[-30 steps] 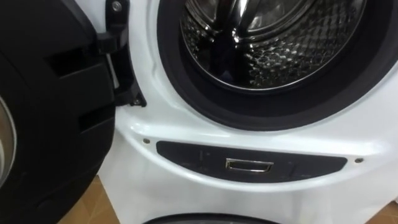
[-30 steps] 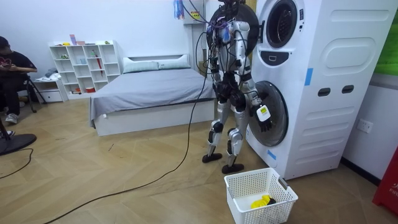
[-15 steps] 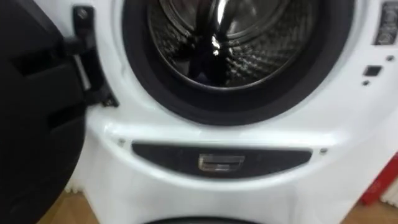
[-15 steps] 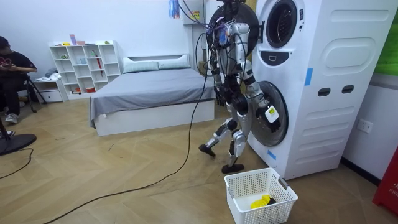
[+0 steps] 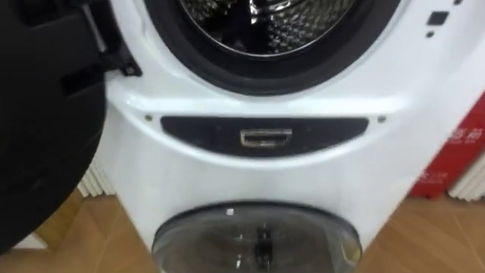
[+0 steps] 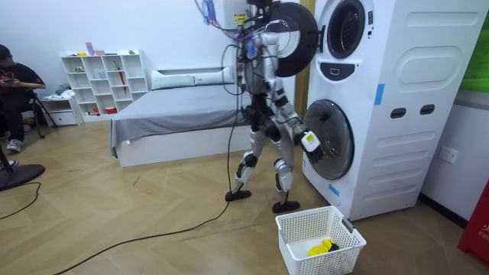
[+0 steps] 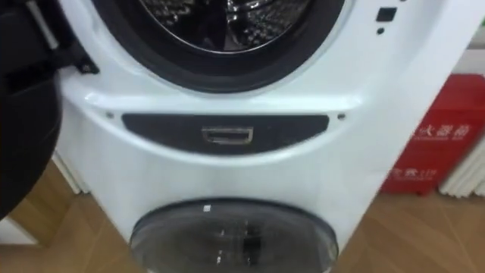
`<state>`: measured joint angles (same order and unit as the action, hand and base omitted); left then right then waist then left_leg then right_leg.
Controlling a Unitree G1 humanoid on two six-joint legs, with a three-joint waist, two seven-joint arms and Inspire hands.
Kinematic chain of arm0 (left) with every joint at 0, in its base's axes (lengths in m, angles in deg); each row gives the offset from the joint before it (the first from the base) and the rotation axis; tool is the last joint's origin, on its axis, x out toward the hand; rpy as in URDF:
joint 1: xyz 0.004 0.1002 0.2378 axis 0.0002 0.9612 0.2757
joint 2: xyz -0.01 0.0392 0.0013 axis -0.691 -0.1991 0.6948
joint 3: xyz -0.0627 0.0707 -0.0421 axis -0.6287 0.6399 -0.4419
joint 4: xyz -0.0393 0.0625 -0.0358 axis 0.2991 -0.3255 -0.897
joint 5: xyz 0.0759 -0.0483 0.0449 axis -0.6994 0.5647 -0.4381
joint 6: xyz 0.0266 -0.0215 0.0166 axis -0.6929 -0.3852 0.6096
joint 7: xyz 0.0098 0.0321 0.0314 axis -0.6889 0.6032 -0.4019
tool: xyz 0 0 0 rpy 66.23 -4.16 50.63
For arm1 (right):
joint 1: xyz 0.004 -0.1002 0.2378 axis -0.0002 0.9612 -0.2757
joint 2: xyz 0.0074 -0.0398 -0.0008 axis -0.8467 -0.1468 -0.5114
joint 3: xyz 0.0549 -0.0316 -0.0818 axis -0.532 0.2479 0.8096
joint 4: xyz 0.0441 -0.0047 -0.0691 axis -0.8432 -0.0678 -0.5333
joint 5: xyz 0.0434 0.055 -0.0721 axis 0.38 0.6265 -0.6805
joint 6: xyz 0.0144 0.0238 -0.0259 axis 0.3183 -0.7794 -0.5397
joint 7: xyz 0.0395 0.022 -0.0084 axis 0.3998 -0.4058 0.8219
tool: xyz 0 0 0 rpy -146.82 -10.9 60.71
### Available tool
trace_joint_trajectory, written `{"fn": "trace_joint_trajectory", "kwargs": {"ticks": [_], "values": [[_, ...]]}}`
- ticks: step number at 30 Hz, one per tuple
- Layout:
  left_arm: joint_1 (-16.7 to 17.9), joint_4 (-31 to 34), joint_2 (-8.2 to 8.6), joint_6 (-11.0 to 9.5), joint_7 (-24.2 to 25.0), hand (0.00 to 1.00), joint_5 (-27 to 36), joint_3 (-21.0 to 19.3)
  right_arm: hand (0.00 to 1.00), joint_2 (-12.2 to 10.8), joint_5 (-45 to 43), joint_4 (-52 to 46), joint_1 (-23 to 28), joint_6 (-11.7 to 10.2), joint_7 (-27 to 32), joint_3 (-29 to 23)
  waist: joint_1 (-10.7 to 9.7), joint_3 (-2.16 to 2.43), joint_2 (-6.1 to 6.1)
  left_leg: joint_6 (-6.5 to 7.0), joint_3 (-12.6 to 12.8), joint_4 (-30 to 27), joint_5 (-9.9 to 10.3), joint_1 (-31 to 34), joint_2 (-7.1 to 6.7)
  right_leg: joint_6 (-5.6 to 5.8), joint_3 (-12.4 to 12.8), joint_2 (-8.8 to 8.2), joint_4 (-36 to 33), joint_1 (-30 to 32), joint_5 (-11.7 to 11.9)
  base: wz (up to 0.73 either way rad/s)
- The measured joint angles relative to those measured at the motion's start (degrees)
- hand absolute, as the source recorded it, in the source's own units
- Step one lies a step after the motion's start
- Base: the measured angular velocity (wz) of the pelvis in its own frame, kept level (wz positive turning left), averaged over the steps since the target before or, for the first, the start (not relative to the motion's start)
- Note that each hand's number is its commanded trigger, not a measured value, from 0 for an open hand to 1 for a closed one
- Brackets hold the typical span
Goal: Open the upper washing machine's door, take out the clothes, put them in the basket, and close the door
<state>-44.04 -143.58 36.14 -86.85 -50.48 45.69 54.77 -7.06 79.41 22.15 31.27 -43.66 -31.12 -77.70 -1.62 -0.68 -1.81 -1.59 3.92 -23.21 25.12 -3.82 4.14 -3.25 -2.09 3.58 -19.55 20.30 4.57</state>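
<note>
The upper washing machine's drum (image 5: 265,19) is open, and the part of its metal inside that shows holds no clothes. Its black door (image 5: 38,121) is swung out to my left. Below the dark control strip (image 5: 265,136) is the lower machine's round glass door (image 5: 254,239), which is closed. In the room view I stand a step away from the stacked machines (image 6: 382,99), facing them. My right hand (image 6: 309,142) hangs low in front of the lower door. A white basket (image 6: 348,243) on the floor by the machines holds a yellow cloth (image 6: 321,247).
A red box (image 5: 455,152) and a white radiator (image 5: 474,178) stand on the floor to the right of the machines. Behind me are a bed (image 6: 183,114) and a white shelf (image 6: 103,80). A person (image 6: 11,92) sits at the room view's left.
I have stepped back from the machines toward the room view's left. The eye view has pulled away and dropped, so the lower glass door and the red box now show.
</note>
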Motion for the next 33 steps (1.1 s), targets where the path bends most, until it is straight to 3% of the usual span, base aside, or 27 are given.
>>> {"fn": "trace_joint_trajectory", "kwargs": {"ticks": [1, 2, 3, 4, 5, 6, 7, 8, 9, 10, 11, 12, 13, 15, 16, 17, 19, 24, 25, 30, 33], "values": [[0.18, -1.74, 0.04, 0.17, 0.04, 0.0, 1.1, -0.05, 0.0, 0.13, -0.59, -1.1, 0.05, 0.43, -0.06, -0.08, -0.31, -0.57, -0.24, 2.07, 2.56, -2.47, 0.14, 1.94, -0.1, 1.51, -0.25, -1.87, -3.49, 0.83, -0.19, 0.0], [0.82, -2.81, 0.38, 0.36, 0.0, 0.0, 1.47, -0.05, 0.0, 0.48, -1.05, -1.12, 0.5, 0.95, -0.02, -0.49, -0.63, -0.6, -0.19, 2.67, 3.7, -4.38, 0.28, 2.61, 0.17, 1.73, -1.86, -3.68, -14.69, 1.49, -5.83, 0.19], [1.52, -2.84, 0.34, 0.35, -0.04, 0.0, 1.46, 0.04, 0.0, 0.54, -1.13, -1.12, 0.92, 1.1, 0.03, -0.68, -0.75, -0.46, -0.07, 3.11, 4.61, -4.62, 0.01, 2.98, 0.27, 2.0, -2.78, -4.71, -19.92, 1.45, -8.53, 0.53], [2.1, -2.83, -0.05, 0.34, -0.25, 0.0, 2.18, 1.05, 0.0, 0.78, -1.12, -1.27, 1.3, 1.09, 0.16, -0.96, -1.03, 0.34, -0.02, 3.18, 7.18, -4.57, -1.28, 3.52, 0.53, 2.13, -3.17, -7.27, -28.38, 0.12, -13.02, 0.82], [2.07, -2.79, -0.1, 0.29, -0.29, 0.0, 2.68, 1.71, 0.0, 1.39, -1.12, -1.38, 1.44, 1.06, 0.5, -0.97, -1.04, 0.42, 0.59, 2.57, 10.15, -4.53, -2.66, 3.94, 1.12, 2.66, -2.65, -9.7, -33.66, -2.92, -16.27, 0.96], [2.12, -2.66, -0.07, 0.21, -0.27, 0.0, 2.53, 2.08, 0.0, 1.78, -1.07, -1.36, 1.53, 1.06, 0.52, -1.01, -0.83, 0.54, 0.88, 2.27, 11.51, -4.46, -3.24, 4.0, 1.28, 2.93, -2.58, -11.13, -35.04, -4.97, -17.75, 0.93], [2.4, -2.08, -0.09, 0.04, -0.08, 0.0, 2.1, 2.02, 0.0, 2.28, -0.88, -1.26, 1.52, 0.8, 0.52, -1.03, 0.2, 0.6, 2.74, 1.39, 14.09, -4.71, -4.37, 3.7, 0.98, 3.54, -2.6, -13.94, -35.43, -8.39, -20.47, 0.44], [2.88, -1.44, -0.14, 0.04, 0.12, 0.0, 1.09, 1.44, 0.0, 2.6, -0.41, -1.17, 1.14, 0.41, 0.47, -1.03, 2.52, 0.55, 3.31, 0.79, 14.79, -6.07, -4.81, 4.23, -0.27, 4.91, -2.73, -14.42, -32.19, -10.13, -22.89, 0.05], [3.54, -0.87, 0.02, -0.03, 0.35, 0.0, 1.17, 0.74, 0.0, 2.6, -0.46, -1.2, 0.6, 0.29, 0.43, -0.82, 3.78, 0.56, 2.73, 0.99, 13.71, -5.99, -5.0, 4.55, -0.83, 5.06, -2.91, -13.74, -30.38, -10.34, -23.0, -0.66], [4.58, -0.2, -0.16, -0.08, 0.8, 0.0, 1.13, -0.76, 0.0, 1.89, -0.62, -1.46, -0.9, 0.01, 0.43, 0.09, 5.39, 0.63, 1.97, 2.52, 9.58, -4.11, -5.71, 5.73, -2.86, 5.26, -2.84, -12.2, -24.85, -10.92, -22.96, -1.24], [5.17, -0.24, -0.67, -0.09, 0.77, 0.0, 1.09, -2.84, 0.0, 0.82, -0.79, -2.24, -2.17, -0.41, 0.12, 1.46, 7.0, 0.71, 2.34, 3.78, 6.72, -1.91, -6.66, 7.16, -3.93, 5.78, -3.2, -10.92, -17.97, -12.26, -23.22, -1.34], [5.29, -0.3, -0.82, -0.12, 0.67, 0.0, 1.19, -3.96, 0.0, 0.5, -0.65, -2.95, -2.68, -0.66, -0.2, 2.51, 7.3, 0.85, 2.09, 3.86, 6.61, -1.24, -7.36, 7.39, -3.89, 5.73, -3.89, -10.29, -14.78, -13.24, -23.23, -1.01], [5.15, -0.64, -1.32, -0.21, 0.4, 0.0, 1.38, -5.06, 0.0, -0.07, -0.53, -3.51, -2.56, -1.66, -0.84, 3.21, 6.72, 0.03, 3.05, 3.84, 6.67, -0.87, -8.07, 7.73, -3.12, 5.04, -6.01, -9.79, -13.06, -15.87, -23.54, -0.19], [4.66, -0.55, -1.7, -0.86, -0.17, 0.0, 1.43, -5.04, 0.0, 0.09, -0.12, -3.12, -1.46, -1.39, -0.92, 3.39, 6.2, 0.71, 4.77, 3.44, 8.81, -0.07, -9.41, 8.21, -1.82, 4.63, -6.26, -9.33, -9.89, -18.94, -23.81, -0.01], [4.6, -0.15, -1.09, -1.53, -0.12, 0.0, 1.54, -4.5, 0.0, 0.72, -0.22, -3.12, -1.51, -1.45, -0.85, 3.39, 6.75, 0.62, 5.18, 3.01, 9.58, 0.0, -9.9, 8.51, -1.4, 3.27, -5.82, -8.42, -6.53, -19.13, -23.07, -0.4], [4.71, -0.11, -0.26, -2.1, -0.11, 0.0, 2.26, -4.58, 0.0, 1.27, -0.52, -3.05, -1.51, -1.46, -0.83, 3.39, 7.08, 0.78, 4.4, 2.47, 9.66, 0.01, -10.48, 8.86, -0.74, 2.62, -5.84, -7.39, -3.76, -19.24, -21.56, -0.4], [4.71, -0.1, -0.3, -2.17, -0.12, 0.0, 2.27, -4.81, 0.0, 1.27, -1.46, -2.99, -1.48, -1.46, -0.88, 3.22, 6.7, 1.02, 3.97, 2.56, 9.37, 0.8, -11.51, 9.24, -0.55, 2.26, -5.83, -6.35, -0.91, -19.34, -19.84, -0.17], [5.05, 0.21, -0.17, -2.17, -0.1, 0.0, 2.54, -4.52, 0.0, 1.24, -0.98, -2.96, -0.15, -1.45, -1.01, 3.38, 6.12, 1.09, 3.79, 2.62, 6.75, 3.61, -13.91, 9.51, -1.46, 2.25, -7.37, -5.52, 4.0, -20.77, -17.34, 0.19], [5.51, 0.23, -0.08, -2.17, -0.08, 0.0, 2.73, -4.55, 0.0, 1.25, -0.91, -2.97, 0.13, -1.45, -1.02, 3.34, 6.11, 0.84, 3.59, 2.59, 6.36, 3.72, -13.96, 8.99, -1.67, 2.28, -7.57, -5.54, 4.47, -21.53, -17.36, 0.19], [7.05, -0.17, 0.18, -3.33, 0.83, 0.0, 3.79, -6.45, 0.0, 1.21, -3.17, -3.02, 1.45, -2.29, -1.52, 2.28, 6.04, 0.54, 3.46, 2.38, 3.61, 5.13, -13.93, 6.97, -2.67, 2.32, -9.25, -5.61, 7.43, -25.2, -17.46, 0.21], [8.75, -0.23, 0.21, -4.06, 0.73, 0.0, 8.93, -6.92, 0.0, 1.23, -2.89, -2.5, 2.64, -2.75, -1.21, 2.28, 5.96, 0.4, 3.65, 2.09, 2.85, 5.49, -13.73, 6.2, -3.11, 2.39, -10.66, -5.71, 9.02, -27.3, -17.49, 0.21]]}}
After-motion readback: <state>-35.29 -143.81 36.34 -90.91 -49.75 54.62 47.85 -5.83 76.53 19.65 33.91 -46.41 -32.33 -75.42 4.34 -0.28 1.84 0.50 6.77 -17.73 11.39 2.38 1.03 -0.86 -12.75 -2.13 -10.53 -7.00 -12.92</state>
